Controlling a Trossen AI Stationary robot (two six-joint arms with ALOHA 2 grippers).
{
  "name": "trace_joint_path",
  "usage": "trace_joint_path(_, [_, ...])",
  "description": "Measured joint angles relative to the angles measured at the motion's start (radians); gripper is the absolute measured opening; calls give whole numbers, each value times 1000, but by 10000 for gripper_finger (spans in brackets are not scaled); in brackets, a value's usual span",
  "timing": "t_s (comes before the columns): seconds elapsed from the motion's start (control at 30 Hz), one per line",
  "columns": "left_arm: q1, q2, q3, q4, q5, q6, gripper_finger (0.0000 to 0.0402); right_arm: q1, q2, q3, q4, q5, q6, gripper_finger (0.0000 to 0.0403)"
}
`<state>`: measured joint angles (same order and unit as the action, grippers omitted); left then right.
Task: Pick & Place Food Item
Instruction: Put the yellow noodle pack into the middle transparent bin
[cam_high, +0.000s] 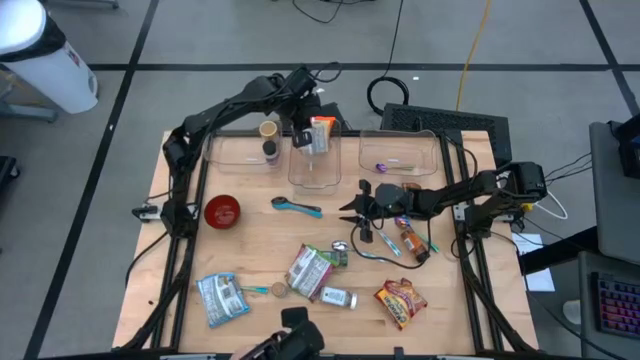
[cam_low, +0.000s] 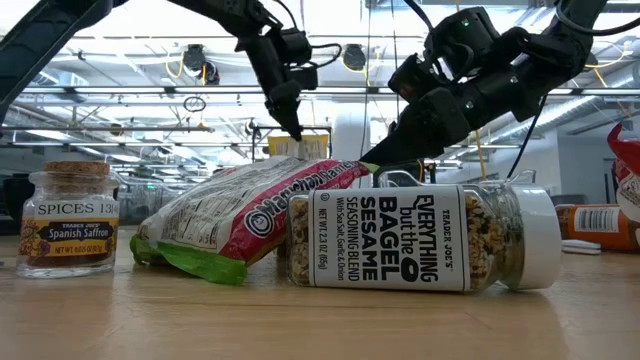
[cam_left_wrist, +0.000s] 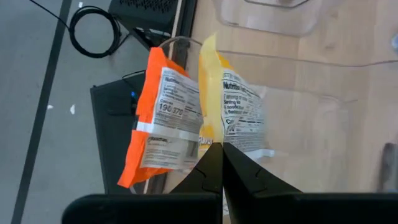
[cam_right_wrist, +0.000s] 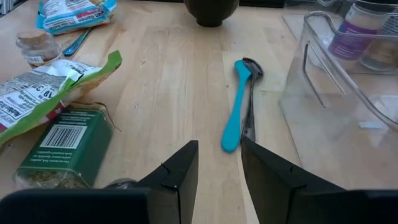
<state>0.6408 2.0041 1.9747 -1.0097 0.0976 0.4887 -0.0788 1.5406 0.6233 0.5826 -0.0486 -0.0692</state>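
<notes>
My left gripper is shut on a yellow and white snack packet at the table's far middle, above the middle clear bin. The left wrist view shows the packet beyond the shut fingertips, its nutrition label facing the camera. In the low view my left gripper stands far behind the jars. My right gripper is open and empty, low over the table's middle, pointing toward a teal spoon that lies flat on the wood. My left gripper pinches the packet by its edge between its two fingers, coming from above. The packet hangs below the fingers, clear of the table, over the clear bin.
Clear bins stand left and right of the middle one. A red bowl, a seasoning jar, a snack bag, a saffron jar, a blue packet and a red packet lie nearer.
</notes>
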Motion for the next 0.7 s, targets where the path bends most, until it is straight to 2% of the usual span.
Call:
trace_joint_path(0.37, [8, 5, 0, 39, 35, 4, 0, -16, 0, -73, 106, 3, 4, 114])
trace_joint_path(0.7, [20, 53, -1, 42, 26, -1, 0, -33, 0, -76, 110, 1, 35, 114])
